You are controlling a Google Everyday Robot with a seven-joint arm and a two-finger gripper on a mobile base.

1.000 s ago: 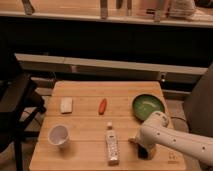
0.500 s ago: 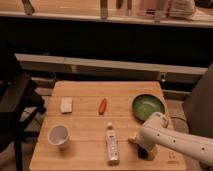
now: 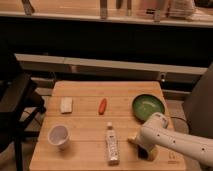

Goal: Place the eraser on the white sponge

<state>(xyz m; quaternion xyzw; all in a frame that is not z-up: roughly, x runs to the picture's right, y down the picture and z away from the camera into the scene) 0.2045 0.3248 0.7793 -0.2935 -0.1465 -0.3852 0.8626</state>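
Observation:
The white sponge [image 3: 66, 105] lies flat at the left of the wooden table [image 3: 85, 150], beyond the cup. My gripper [image 3: 142, 149] points down at the table's front right, right of the bottle, at the end of the white arm [image 3: 175, 142] that comes in from the lower right. A small dark shape [image 3: 144, 154] shows under the gripper at the table surface; it may be the black eraser, but the arm covers most of it. The gripper is far to the right of the sponge.
A white round cup [image 3: 58, 136] stands at the front left. A white labelled bottle [image 3: 111, 144] lies at the front middle. A small red-orange object [image 3: 102, 105] lies mid-table. A green plate [image 3: 148, 107] sits at the back right. A dark chair [image 3: 17, 107] stands left of the table.

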